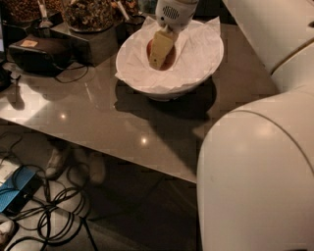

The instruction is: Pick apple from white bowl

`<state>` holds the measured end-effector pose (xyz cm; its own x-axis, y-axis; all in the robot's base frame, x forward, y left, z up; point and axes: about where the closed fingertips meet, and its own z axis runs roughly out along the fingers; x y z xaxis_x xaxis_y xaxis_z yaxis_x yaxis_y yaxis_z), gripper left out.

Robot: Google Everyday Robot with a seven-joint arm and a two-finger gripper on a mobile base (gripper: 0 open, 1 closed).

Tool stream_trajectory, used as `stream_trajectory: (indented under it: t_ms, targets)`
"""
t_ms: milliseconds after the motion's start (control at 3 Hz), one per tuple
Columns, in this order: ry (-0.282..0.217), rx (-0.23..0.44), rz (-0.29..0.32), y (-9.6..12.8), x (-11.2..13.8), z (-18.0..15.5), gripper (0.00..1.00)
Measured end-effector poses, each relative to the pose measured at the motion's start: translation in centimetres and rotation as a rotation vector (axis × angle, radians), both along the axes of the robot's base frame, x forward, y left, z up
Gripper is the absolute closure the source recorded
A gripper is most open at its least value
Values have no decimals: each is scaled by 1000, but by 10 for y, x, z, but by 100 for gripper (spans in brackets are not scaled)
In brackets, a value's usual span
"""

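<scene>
The white bowl (203, 66), lined with crinkled white paper, stands on the table toward the back. The apple (170, 59) is held in my gripper, reddish, mostly hidden behind it. My gripper (158, 58) hangs from the white arm (174, 12) that reaches down from above over the bowl. Its yellowish end sits right at the apple, in front of it. The apple is off the paper.
Dark containers of nuts (88, 14) stand just left of the bowl at the back. A black device with a cable (37, 49) lies at the table's left. My white body (260, 181) fills the right foreground. Cables (54, 206) and a blue box (14, 188) lie on the floor.
</scene>
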<state>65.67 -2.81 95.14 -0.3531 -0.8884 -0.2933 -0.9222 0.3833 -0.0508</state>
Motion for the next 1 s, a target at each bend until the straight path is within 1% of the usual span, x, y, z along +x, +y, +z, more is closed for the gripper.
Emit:
stream_trajectory:
  t_ms: [333,667,1000]
  targets:
    - [-56,58,100,22,-21,44,100]
    - [-125,99,213,47,-38,82,100]
    - [-171,123,282,63,-49,106,100]
